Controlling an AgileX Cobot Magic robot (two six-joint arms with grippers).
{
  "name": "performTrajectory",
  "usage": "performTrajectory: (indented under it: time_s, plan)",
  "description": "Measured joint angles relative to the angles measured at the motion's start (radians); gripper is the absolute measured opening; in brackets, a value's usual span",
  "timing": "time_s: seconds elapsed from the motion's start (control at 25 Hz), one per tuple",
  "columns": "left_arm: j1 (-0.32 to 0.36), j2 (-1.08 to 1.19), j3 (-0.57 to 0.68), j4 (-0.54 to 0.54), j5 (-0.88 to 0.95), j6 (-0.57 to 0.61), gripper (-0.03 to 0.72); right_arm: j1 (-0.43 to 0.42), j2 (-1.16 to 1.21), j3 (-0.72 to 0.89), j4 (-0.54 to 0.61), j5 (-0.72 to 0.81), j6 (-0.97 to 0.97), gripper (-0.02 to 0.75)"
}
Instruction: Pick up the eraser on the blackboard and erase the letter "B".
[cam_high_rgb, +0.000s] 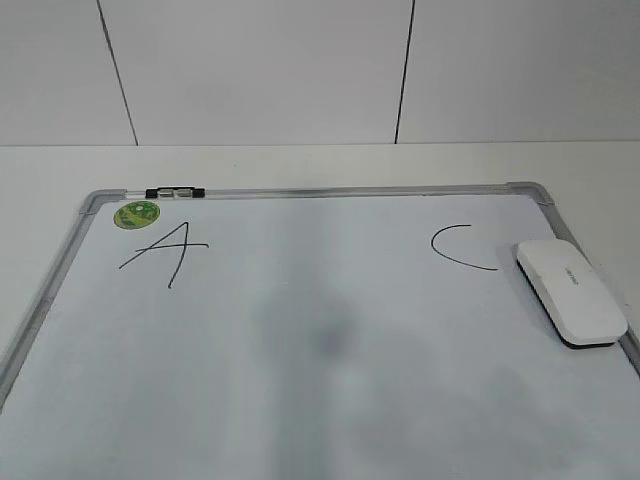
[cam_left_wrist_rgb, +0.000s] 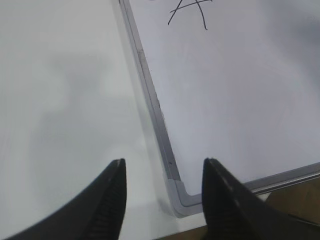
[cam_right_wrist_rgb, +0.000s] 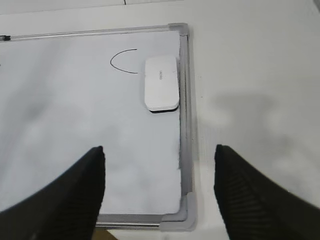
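Between "A" and "C" no "B" shows; white plastic eraser (cam_high_rgb: 571, 291) rests on the grey-framed whiteboard (cam_high_rgb: 330, 189), both grippers' fingers (cam_right_wrist_rgb: 247, 192) spread.

Blackboard (cam_high_rgb: 300, 380) near edge cut off

One blackboard (cam_high_rgb: 300, 400) lay on the bench, framed in grey metal, its far edge running along the far side of the bench.

Two handwritten letters showed on it: one slanted "A" (cam_high_rgb: 165, 250) toward the far-left corner and one open-curved "C" (cam_high_rgb: 455, 245) toward the far-right corner. No third letter was visible between them; the middle of the board carried only a faint grey smudge (cam_high_rgb: 325, 340).

One eraser (cam_high_rgb: 570, 292) lay by the right edge. One round green sticker (cam_high_rgb: 136, 213) sat in the far-left corner. One small black clip (cam_high_rgb: 175, 191) sat on the far frame edge.

Two grippers were seen, one in each wrist view: the left gripper (cam_left_wrist_rgb: 162, 200) and the right gripper (cam_right_wrist_rgb: 160, 195), each with two dark fingers.
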Motion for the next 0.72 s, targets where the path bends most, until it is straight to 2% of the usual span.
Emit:
performTrajectory:
  time_s: [0.16, 0.32, 0.72]
  plan:
    - [0.000, -0.172, 0.065, 0.001, 0.002, 0.000, 0.370, 0.000, -0.123, 0.124, -0.032, 0.000, -0.010, 0.549]
    - [-0.002, -0.187, 0.106, 0.002, 0.006, 0.000, 0.370, 0.000, -0.135, 0.217, -0.039, -0.006, -0.014, 0.549]
    - [-0.002, -0.187, 0.157, 0.024, -0.135, 0.000, 0.360, 0.000, -0.135, 0.265, -0.088, -0.108, -0.015, 0.549]
